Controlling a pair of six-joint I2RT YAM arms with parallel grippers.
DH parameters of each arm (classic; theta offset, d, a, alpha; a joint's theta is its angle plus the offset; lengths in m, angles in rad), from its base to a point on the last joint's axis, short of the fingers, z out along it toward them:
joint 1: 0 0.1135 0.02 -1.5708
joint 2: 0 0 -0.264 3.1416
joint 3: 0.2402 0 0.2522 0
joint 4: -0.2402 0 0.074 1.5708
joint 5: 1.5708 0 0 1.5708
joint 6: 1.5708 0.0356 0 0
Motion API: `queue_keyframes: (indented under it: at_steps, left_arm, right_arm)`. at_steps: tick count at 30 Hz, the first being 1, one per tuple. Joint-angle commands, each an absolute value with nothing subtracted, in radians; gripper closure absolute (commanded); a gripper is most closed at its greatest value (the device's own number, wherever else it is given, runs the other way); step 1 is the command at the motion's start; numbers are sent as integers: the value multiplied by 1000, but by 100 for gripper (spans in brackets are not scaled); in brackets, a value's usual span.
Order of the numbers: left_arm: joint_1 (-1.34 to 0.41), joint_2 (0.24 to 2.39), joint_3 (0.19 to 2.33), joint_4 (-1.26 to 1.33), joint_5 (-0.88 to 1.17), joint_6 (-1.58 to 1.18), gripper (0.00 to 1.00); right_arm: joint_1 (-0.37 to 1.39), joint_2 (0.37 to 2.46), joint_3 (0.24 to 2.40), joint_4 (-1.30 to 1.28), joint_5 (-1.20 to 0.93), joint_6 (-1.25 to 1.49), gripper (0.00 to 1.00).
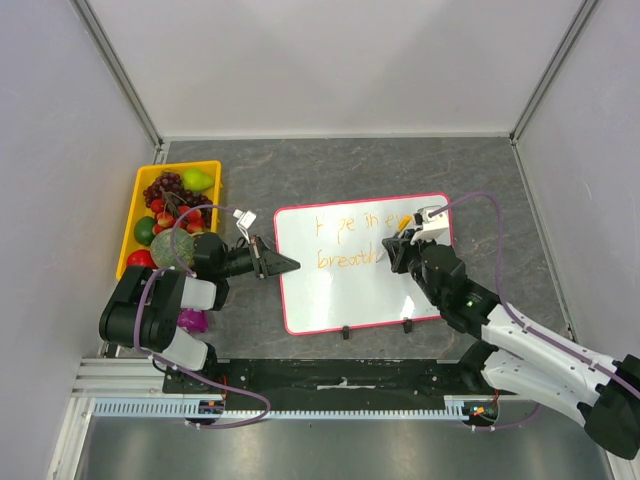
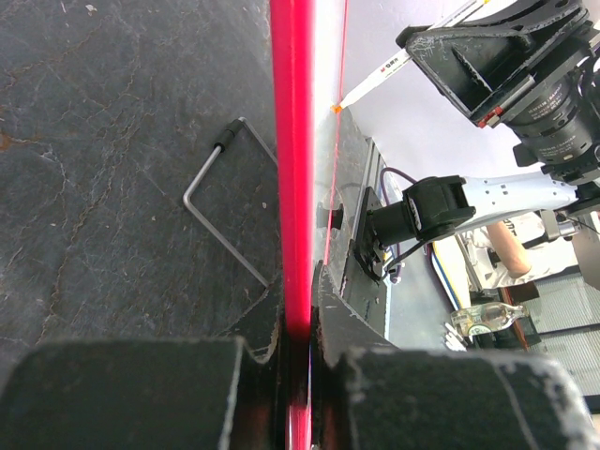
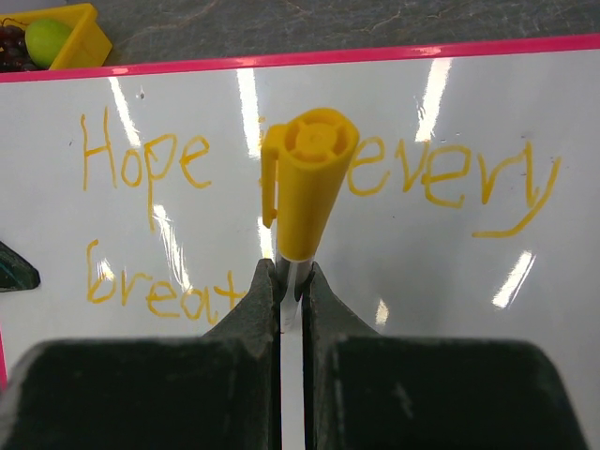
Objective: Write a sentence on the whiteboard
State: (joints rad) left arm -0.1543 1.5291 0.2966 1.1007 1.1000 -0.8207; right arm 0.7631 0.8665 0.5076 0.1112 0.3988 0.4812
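Currently the marker, its yellow cap end pointing up at the wrist camera, is clamped between the closed fingers of the right gripper. Its tip is down at the whiteboard, just past "breath" on line two. The sentence is in orange: "Hope", a word hidden behind the cap, "every", then "breath" below. All of it sits in the board's far half. The board is propped up mid-table, with two black feet on its near edge. The left gripper is closed tight on the pink frame at the board's left edge. A yellow fruit tray sits apart, off to the far left.
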Motion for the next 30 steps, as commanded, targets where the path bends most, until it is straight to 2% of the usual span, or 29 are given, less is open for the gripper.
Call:
queue_keyframes:
  at_steps: [1, 15, 30]
  left_arm:
    - [-161, 1549, 298, 1063, 1023, -666, 98]
    - [-160, 1545, 295, 1063, 1023, -666, 98]
    - [-160, 1548, 298, 1063, 1022, -667, 98]
  right_arm:
    - [756, 871, 468, 25, 403, 476, 100]
    - [756, 795, 568, 20, 350, 477, 100]
    - [756, 750, 540, 6, 382, 472, 100]
